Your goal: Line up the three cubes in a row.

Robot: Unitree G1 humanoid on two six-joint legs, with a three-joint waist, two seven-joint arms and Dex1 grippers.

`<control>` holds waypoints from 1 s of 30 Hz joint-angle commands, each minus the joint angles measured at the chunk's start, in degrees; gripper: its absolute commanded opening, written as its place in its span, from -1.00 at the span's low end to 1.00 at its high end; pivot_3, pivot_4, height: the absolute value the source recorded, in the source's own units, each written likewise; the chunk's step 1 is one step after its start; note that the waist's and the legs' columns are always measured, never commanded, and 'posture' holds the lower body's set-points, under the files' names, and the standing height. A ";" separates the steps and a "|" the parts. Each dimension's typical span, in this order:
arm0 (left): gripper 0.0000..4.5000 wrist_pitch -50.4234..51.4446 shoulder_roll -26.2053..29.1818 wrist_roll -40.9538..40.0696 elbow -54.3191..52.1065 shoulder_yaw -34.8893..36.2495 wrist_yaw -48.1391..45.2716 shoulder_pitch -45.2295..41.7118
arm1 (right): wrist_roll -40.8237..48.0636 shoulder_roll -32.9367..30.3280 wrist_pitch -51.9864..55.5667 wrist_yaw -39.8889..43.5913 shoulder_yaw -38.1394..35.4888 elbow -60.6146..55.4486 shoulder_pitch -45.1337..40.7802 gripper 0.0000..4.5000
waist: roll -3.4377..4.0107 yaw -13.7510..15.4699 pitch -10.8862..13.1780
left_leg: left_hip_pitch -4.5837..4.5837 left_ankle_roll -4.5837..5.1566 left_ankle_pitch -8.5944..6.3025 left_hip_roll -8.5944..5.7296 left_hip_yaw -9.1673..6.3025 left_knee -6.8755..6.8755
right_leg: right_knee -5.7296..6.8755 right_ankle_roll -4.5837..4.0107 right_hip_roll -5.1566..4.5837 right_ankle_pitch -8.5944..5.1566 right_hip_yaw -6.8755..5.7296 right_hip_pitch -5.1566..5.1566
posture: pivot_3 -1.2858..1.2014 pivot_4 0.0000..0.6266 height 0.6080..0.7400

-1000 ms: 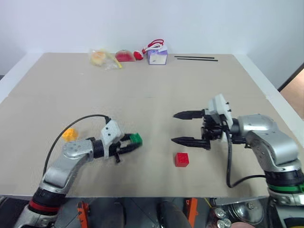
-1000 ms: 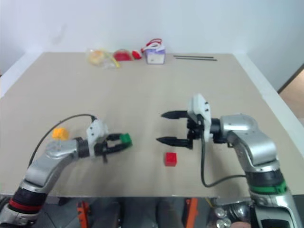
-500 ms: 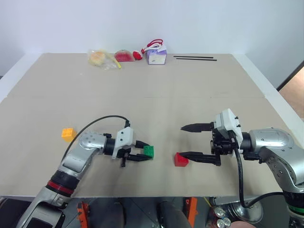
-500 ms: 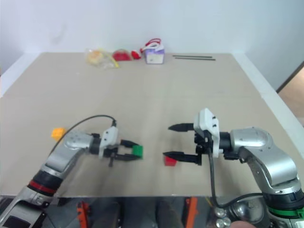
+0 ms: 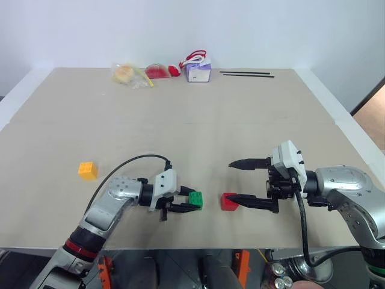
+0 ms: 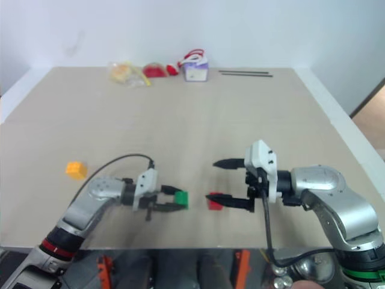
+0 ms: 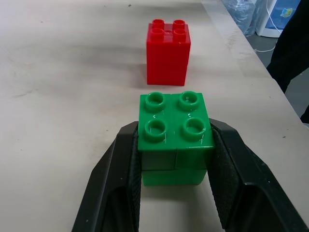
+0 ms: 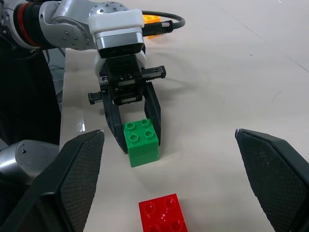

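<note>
My left gripper (image 5: 191,200) is shut on the green cube (image 5: 195,200), holding it by two sides at table height. The cube's studs face up (image 7: 175,135). The red cube (image 5: 228,201) sits on the table just right of it, with a small gap between them (image 7: 168,50). My right gripper (image 5: 231,180) is open and points left. Its lower finger reaches over the red cube's right side and nothing is between its fingers. The orange-yellow cube (image 5: 88,170) lies alone at the left. In the right wrist view, the green cube (image 8: 140,141) stands beyond the red cube (image 8: 162,215).
A purple-and-white box with red cord (image 5: 198,71), a clear bag (image 5: 127,73), a red item (image 5: 158,70) and thin black rods (image 5: 246,74) line the far edge. The table's front edge (image 5: 180,248) runs on the near side of both grippers.
My left gripper has carried the green cube to the right, closer to the red cube. The right gripper sank a little and drew back, then held still.
</note>
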 commanded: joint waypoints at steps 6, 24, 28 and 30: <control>0.62 2.30 0.59 -1.50 -3.34 0.00 -0.81 -0.27 | 0.65 -0.59 -1.07 0.39 -1.13 -0.25 -1.97 1.00 | 0.00 0.00 0.00 | 0.00 0.00 0.00 0.00 0.00 0.00 | 0.00 -0.01 0.00 0.00 0.00 0.00 | 0.03 -0.52 1.00; 0.98 17.83 -15.45 -7.10 -21.77 29.17 52.83 -0.19 | 2.55 7.48 -1.20 -4.33 1.35 5.15 -14.99 1.00 | -0.02 -0.13 0.00 | 0.06 0.00 0.00 -0.02 0.02 0.10 | 0.00 0.21 0.01 0.15 0.08 0.10 | 0.03 -0.52 1.00; 0.98 17.97 -16.43 -2.57 -25.50 32.21 61.07 6.01 | 0.31 10.11 -2.74 -4.26 4.53 6.88 -18.17 1.00 | -0.03 -0.06 0.00 | 0.13 0.00 0.00 0.00 0.04 0.04 | 0.00 0.19 0.06 0.17 0.14 0.09 | 0.03 -0.52 1.00; 0.98 18.14 -16.17 -2.95 -26.46 33.74 61.87 8.95 | -0.60 11.41 -3.68 -3.65 6.05 7.97 -19.35 1.00 | -0.03 -0.02 -0.01 | 0.11 0.00 0.00 0.00 0.03 0.04 | 0.00 0.18 0.06 0.17 0.12 0.08 | 0.03 -0.52 1.00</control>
